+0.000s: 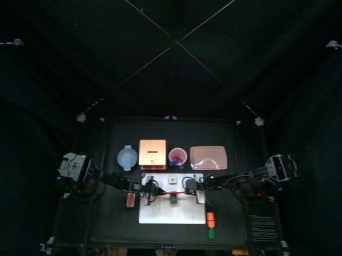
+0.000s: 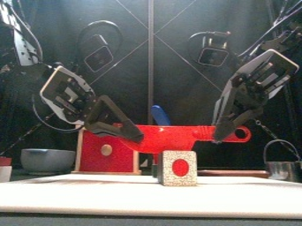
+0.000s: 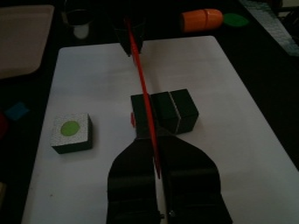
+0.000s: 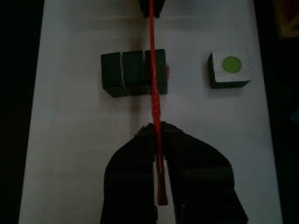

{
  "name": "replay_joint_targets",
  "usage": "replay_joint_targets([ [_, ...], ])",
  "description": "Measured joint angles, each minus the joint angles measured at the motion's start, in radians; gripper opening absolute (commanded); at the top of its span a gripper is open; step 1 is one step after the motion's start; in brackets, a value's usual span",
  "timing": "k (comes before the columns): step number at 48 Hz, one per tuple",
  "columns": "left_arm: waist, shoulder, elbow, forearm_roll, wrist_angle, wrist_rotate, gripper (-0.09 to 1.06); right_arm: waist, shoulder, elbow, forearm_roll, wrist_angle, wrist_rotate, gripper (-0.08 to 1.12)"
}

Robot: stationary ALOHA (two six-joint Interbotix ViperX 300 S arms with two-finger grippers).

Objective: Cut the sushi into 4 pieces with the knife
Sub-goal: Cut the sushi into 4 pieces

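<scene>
- Both of your end effectors are clenched on the red knife point(image 2: 189, 134). The right end effector point(image 4: 156, 140) grips the end with the hole, which I judge to be the handle. The left end effector point(image 3: 153, 156) grips the blade tip, so the knife lies level between them.
- The sushi roll point(image 3: 173, 110) stands on the white cutting board point(image 3: 222, 87), directly under the blade. In the front view the blade hangs just above the top of the roll, and I cannot tell if it touches.
- One cut piece point(image 3: 73, 134) lies face up on the same board, apart from the roll. I judge that more cuts are left to do.
- The roll is made of dark green blocks with pale seams between them. I judge it to be light and stiff, and that it opens only at a seam. Put the edge on a seam, not on the middle of a block.
- Nothing holds the roll, and the board looks smooth, so the roll may slide or tip if you push sideways. Press straight down with both ends together.
- The knife looks thin and is probably plastic, so it may bend or twist in the grip. Holding it at both ends is the right hold for it, with the blade upright.
</scene>
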Motion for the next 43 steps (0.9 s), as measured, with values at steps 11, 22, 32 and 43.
replay_joint_targets([
  [11, -0.008, 0.018, 0.002, -0.023, -0.003, -0.002, 0.19, 0.005, 0.005, -0.002, 0.018, 0.002, 0.000, 0.06],
  [22, -0.035, 0.028, -0.002, -0.035, 0.002, -0.003, 0.19, 0.029, 0.034, -0.008, 0.032, -0.012, -0.002, 0.06],
  [32, -0.034, 0.043, -0.006, -0.054, 0.014, -0.002, 0.19, 0.028, 0.080, -0.015, 0.034, -0.021, 0.000, 0.06],
  [43, -0.035, 0.107, -0.026, -0.078, 0.041, -0.002, 0.19, 0.029, 0.135, -0.021, 0.046, -0.029, 0.000, 0.06],
])
